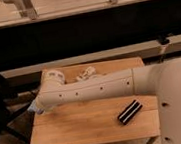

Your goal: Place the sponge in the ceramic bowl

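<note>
My gripper (38, 106) hangs at the table's left edge, at the end of the white arm (91, 89) that reaches across from the right. A bit of the light-blue sponge (34, 109) shows at its tip, and the gripper is shut on it. The ceramic bowl is hidden behind the arm's wrist at the table's back left.
A black bar with white stripes (129, 111) lies on the wooden table (86, 125) at the front right. Some white crumpled things lie at the back middle, just behind the arm. A dark low wall runs behind the table.
</note>
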Controlling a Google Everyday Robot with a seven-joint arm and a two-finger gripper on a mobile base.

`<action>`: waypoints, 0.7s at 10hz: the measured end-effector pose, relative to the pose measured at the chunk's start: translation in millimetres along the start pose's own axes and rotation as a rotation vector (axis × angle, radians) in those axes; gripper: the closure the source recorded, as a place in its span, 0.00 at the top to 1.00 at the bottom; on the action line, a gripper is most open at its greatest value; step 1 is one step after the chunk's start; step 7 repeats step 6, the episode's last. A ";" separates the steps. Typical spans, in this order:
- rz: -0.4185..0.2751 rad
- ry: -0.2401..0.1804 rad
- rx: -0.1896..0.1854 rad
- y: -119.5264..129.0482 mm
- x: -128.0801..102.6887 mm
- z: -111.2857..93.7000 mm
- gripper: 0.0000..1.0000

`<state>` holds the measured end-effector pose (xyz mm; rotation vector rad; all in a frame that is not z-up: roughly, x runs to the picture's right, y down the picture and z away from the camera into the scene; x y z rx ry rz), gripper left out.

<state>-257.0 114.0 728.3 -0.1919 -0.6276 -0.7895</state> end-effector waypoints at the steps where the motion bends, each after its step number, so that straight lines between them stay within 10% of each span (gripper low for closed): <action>1: 0.016 0.012 0.000 -2.9 10.0 0.9 0.00; 7: 0.081 0.059 -0.016 -10.1 56.0 6.7 0.00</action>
